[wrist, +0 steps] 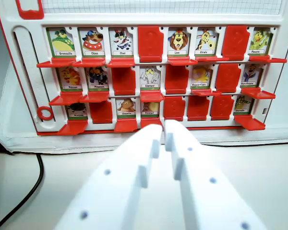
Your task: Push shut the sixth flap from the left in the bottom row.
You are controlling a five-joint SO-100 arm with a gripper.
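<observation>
Fingers [163, 128] nearly pressed together, empty, pointing at the board's [19, 72] bottom row; sixth flap [198, 108] stands upright, shut.

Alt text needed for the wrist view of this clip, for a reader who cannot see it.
A white gripper, jaws nearly together, points at the bottom row of a red-and-white animal guessing-game board. The board has three rows of picture windows, some covered by red flaps and others open. A black cable lies on the table at the view's left.
</observation>
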